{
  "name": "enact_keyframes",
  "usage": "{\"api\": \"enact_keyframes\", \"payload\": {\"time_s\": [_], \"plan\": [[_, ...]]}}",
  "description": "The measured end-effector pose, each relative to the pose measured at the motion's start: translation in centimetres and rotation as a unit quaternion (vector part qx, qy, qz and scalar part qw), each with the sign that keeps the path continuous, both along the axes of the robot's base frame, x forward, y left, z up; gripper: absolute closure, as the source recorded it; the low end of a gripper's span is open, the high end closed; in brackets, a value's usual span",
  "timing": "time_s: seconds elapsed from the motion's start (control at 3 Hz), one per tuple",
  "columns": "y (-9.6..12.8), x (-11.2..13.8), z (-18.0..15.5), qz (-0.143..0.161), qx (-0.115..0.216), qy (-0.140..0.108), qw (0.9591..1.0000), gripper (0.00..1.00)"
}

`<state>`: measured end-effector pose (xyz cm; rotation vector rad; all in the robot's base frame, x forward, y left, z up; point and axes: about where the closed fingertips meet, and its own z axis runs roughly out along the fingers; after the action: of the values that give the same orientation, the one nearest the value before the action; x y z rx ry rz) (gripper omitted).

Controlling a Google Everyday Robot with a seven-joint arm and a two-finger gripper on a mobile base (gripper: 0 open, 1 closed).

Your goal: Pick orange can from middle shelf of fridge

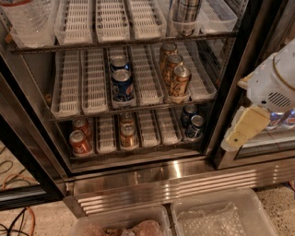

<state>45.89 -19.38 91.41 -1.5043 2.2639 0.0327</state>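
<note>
Three amber-orange cans stand in one lane on the right of the middle shelf [69, 108]; the front orange can [179, 80] is nearest, and the two others [171, 63] line up behind it. Two blue cans [122, 85] stand in a lane to their left. The shelf is a wire rack with white slotted trays inside the open fridge [138, 177]. My gripper [240, 132], cream-coloured under a white arm [274, 83], hangs at the right, outside the fridge in front of the dark door frame. It is right of and lower than the orange cans and holds nothing visible.
The lower shelf bears red-orange cans [79, 142] and dark cans [196, 126]. A tall can [186, 14] and a clear container [27, 18] stand on the upper shelf. The dark door frame [244, 60] rises beside the gripper. Two clear plastic bins [221, 216] lie below; cables [14, 216] lie on the floor at left.
</note>
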Motion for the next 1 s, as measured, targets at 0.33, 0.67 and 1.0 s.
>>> {"api": "enact_keyframes", "payload": {"time_s": [0.33, 0.67, 1.0], "plan": [[0.0, 0.8, -1.6, -0.032, 0.031, 0.002, 0.999, 0.0], [1.2, 2.4, -4.8, -0.081, 0.09, 0.008, 0.9926, 0.0], [3.6, 1.4, -6.8, -0.142, 0.139, -0.003, 0.9801, 0.0]]}}
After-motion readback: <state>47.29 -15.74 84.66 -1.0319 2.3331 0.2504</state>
